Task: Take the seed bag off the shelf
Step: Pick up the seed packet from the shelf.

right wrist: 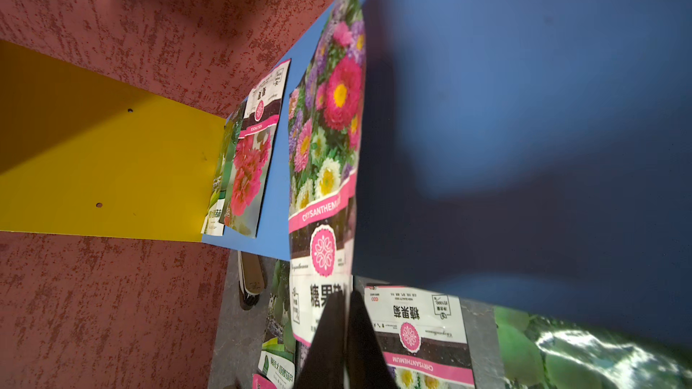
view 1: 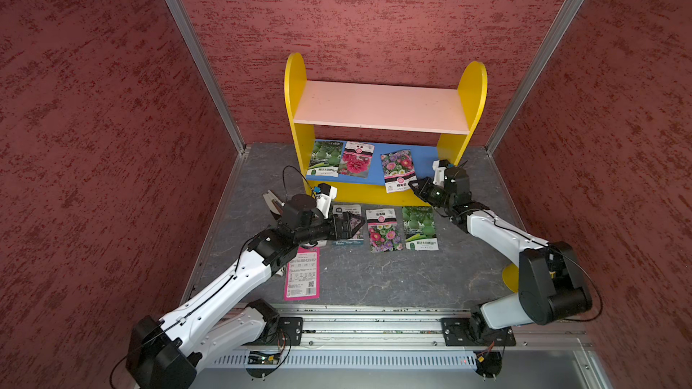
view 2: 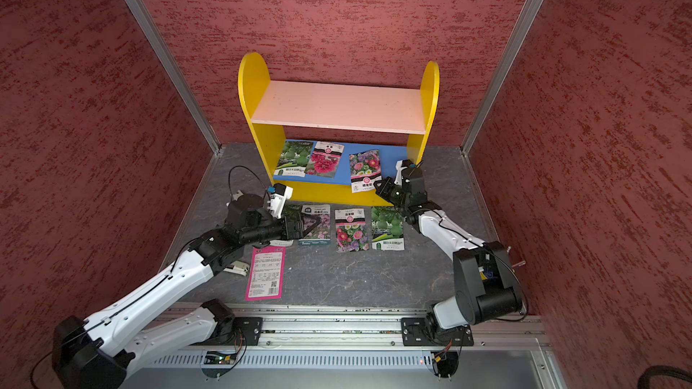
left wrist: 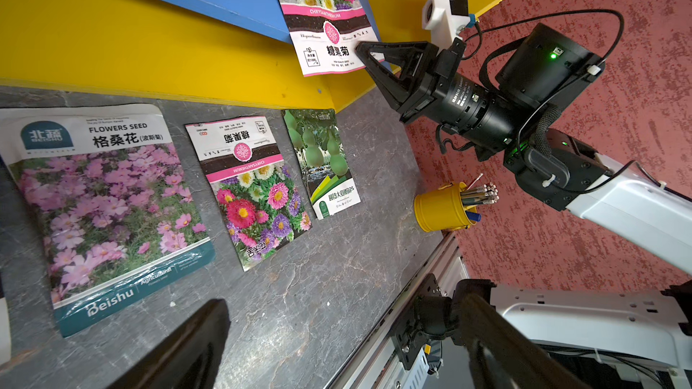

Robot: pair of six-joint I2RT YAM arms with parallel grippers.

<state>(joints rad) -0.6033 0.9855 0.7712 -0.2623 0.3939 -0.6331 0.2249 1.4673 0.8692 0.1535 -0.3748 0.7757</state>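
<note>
Shelf, blue board: "CHRYSANTHEMUM" bag, corner pinched by right gripper. Left gripper spread above "Beishu FLOWERS SEED" bag. Yellow cup: sticks.

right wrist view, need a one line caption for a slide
Close-up: right gripper shut on the white bottom edge of the chrysanthemum seed bag, which overhangs the shelf's blue lower board.

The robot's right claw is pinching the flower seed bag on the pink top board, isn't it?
Not quite. The right gripper is pinching the chrysanthemum seed bag, but that bag lies on the blue lower board, not the pink top board. Both top views show it.
</note>
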